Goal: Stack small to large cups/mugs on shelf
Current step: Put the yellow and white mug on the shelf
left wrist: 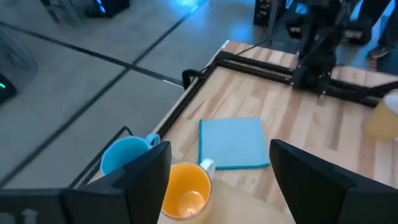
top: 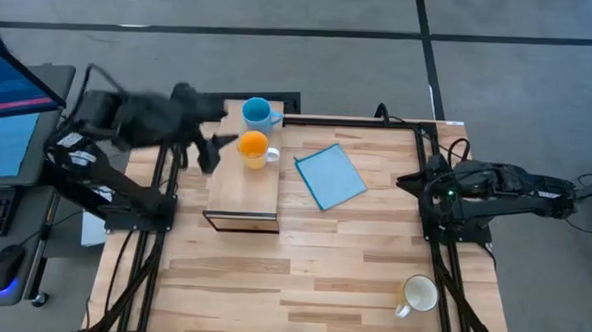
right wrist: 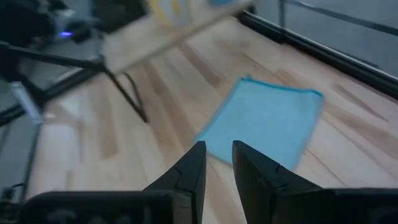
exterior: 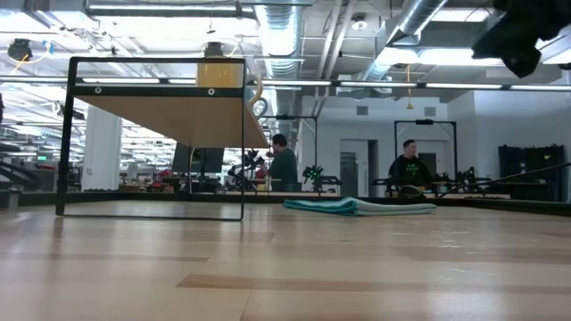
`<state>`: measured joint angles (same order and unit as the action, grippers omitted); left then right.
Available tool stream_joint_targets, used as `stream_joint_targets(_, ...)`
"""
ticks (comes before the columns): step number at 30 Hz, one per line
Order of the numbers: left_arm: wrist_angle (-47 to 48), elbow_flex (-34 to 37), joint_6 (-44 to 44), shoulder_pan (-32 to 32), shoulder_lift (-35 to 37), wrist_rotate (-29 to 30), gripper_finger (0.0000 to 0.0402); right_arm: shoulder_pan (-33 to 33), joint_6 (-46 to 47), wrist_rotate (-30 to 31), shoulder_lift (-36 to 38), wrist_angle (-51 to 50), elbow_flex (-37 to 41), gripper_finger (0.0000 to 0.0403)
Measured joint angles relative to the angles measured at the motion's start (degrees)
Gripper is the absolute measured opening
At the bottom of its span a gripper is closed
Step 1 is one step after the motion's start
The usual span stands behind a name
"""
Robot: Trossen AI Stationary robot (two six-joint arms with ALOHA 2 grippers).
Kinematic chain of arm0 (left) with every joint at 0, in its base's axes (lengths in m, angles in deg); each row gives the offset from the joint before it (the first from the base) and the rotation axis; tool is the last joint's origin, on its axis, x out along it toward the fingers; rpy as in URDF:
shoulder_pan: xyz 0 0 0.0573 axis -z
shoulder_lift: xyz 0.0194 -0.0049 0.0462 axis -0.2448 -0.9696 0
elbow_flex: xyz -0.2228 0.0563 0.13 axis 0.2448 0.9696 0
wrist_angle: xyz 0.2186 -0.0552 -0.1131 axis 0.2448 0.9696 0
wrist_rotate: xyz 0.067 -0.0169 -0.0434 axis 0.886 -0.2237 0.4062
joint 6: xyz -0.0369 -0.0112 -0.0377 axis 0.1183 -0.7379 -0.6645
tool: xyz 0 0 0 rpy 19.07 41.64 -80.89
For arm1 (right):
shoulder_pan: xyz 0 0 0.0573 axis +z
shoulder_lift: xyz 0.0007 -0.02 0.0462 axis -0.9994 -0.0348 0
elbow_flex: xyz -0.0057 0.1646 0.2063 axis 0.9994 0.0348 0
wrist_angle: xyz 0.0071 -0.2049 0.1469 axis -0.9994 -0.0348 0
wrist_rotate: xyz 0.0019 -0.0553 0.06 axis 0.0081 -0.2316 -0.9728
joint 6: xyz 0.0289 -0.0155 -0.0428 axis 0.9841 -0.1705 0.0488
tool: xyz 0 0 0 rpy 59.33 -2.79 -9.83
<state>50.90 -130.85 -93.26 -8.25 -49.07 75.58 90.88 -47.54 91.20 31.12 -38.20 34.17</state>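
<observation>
The shelf [top: 243, 189] is a light-wood block on the table's far left; in the low view [exterior: 169, 107] it shows as a wood top on a dark frame. The orange mug [top: 254, 146] stands upright on its far end. The light-blue mug [top: 259, 112] stands just beyond it, on the shelf. The cream-white mug [top: 418, 293] stands on the table near the front right. My left gripper [top: 212, 147] is open, left of the orange mug [left wrist: 186, 190]. My right gripper [right wrist: 216, 163] is slightly open and empty at the right.
A flat blue square sheet [top: 330, 175] lies on the table between the shelf and my right arm; it also shows in the right wrist view [right wrist: 261, 121]. A laptop [top: 3, 123] and a mouse stand off the table's left side. People stand in the room beyond.
</observation>
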Motion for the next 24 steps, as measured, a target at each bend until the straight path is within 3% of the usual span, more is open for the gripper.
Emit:
stream_joint_targets(5,-9.35,18.31,-3.24,8.37,7.53,8.47,0.0265,0.00,-1.74,-1.80,-0.01,6.16,-0.02,0.0102)
stream_joint_targets(11,-32.54,43.49,-2.60,15.05,18.40,9.42,0.0265,-0.12,-3.52,-2.73,-2.77,7.37,-4.29,0.0102)
stream_joint_targets(16,-51.28,61.38,0.45,18.36,26.52,10.13,0.0265,-0.37,-7.52,-2.78,-10.04,9.97,-12.35,0.0102)
stream_joint_targets(20,-59.50,70.18,1.81,20.29,31.98,10.31,0.0265,-0.37,-11.88,-2.80,-18.47,3.60,-22.53,0.0102)
stream_joint_targets(24,-60.18,75.27,-0.30,22.30,37.76,12.59,0.0265,-0.33,-12.26,-2.82,-27.33,-12.47,-34.82,0.0102)
